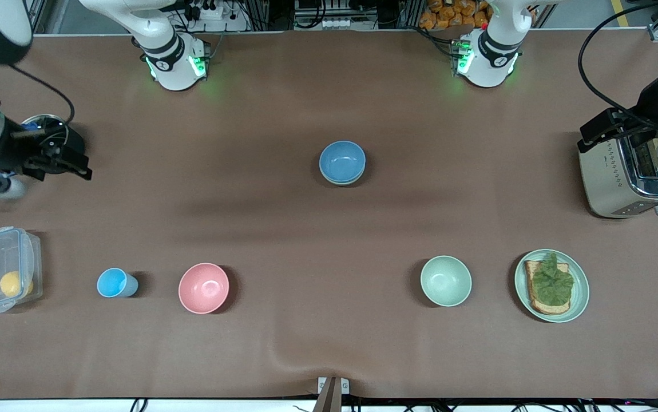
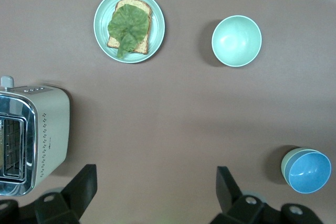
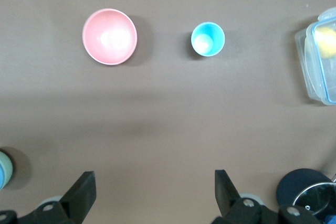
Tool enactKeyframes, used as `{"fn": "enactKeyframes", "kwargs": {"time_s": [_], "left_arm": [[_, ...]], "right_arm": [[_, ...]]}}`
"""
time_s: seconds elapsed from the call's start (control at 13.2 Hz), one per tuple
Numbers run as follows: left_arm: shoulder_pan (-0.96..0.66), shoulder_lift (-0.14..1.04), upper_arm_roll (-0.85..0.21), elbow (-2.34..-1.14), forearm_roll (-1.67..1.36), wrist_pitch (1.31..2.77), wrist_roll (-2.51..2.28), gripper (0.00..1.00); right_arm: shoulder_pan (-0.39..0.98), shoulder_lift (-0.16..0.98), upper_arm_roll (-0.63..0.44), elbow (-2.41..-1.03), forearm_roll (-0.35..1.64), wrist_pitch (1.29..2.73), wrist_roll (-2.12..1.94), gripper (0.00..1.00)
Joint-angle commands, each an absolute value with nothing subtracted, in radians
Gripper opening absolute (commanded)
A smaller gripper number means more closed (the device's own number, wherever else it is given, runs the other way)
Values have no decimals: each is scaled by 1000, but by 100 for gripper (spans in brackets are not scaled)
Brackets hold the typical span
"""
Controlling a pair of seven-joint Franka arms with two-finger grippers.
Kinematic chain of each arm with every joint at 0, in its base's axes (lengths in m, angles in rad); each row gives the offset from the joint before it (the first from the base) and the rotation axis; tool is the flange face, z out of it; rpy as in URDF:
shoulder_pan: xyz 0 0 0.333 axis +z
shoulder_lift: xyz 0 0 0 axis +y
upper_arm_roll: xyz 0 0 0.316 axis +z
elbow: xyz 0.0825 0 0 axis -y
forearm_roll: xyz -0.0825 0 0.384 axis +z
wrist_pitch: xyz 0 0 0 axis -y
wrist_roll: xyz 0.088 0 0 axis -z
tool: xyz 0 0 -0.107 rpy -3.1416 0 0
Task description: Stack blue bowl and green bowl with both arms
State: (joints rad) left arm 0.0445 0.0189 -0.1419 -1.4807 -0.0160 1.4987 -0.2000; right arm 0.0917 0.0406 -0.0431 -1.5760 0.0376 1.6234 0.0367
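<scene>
I am seeing the blue bowl (image 1: 342, 161) sitting in the middle of the table (image 1: 283, 229), and it is already resting inside the green bowl (image 1: 341, 180), whose pale rim is showing under it on the side nearer to the front camera. In the left wrist view the sage wall (image 2: 286, 165) is peeking out beside the blue one (image 2: 310, 171). So I am judging that the stack is done and both arms are pulled back, well apart from it.

The left hand (image 2: 155, 192) is hanging high over the toaster (image 1: 629, 174) at the left arm's end, pointing down, with its fingers wide apart and nothing between them. The right hand (image 3: 152, 192) is moving over the right arm's end, above a dark round thing (image 1: 54, 143), perhaps a pot with a lid, though I cannot tell for sure. Its fingers are also spread and empty.

From the stack, the mint bowl (image 1: 446, 280) is lying at about four o'clock in the front view, and the pink bowl (image 1: 203, 288) at about seven o'clock.
</scene>
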Motion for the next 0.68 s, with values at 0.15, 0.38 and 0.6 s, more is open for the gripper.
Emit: {"fn": "enactKeyframes", "kwargs": {"time_s": [0.15,0.38,0.6], "left_arm": [[40,-11,-146,-1491,-6,1474,-184,100],[40,-11,-147,-1486,-6,1470,-183,100],[41,-23,-146,-1485,-6,1465,-187,100]], "right_arm": [[-12,5,17,-1582,69,1629,23,100],[-12,-3,17,-1582,63,1631,23,100],[-6,-3,6,-1582,69,1629,23,100]]}}
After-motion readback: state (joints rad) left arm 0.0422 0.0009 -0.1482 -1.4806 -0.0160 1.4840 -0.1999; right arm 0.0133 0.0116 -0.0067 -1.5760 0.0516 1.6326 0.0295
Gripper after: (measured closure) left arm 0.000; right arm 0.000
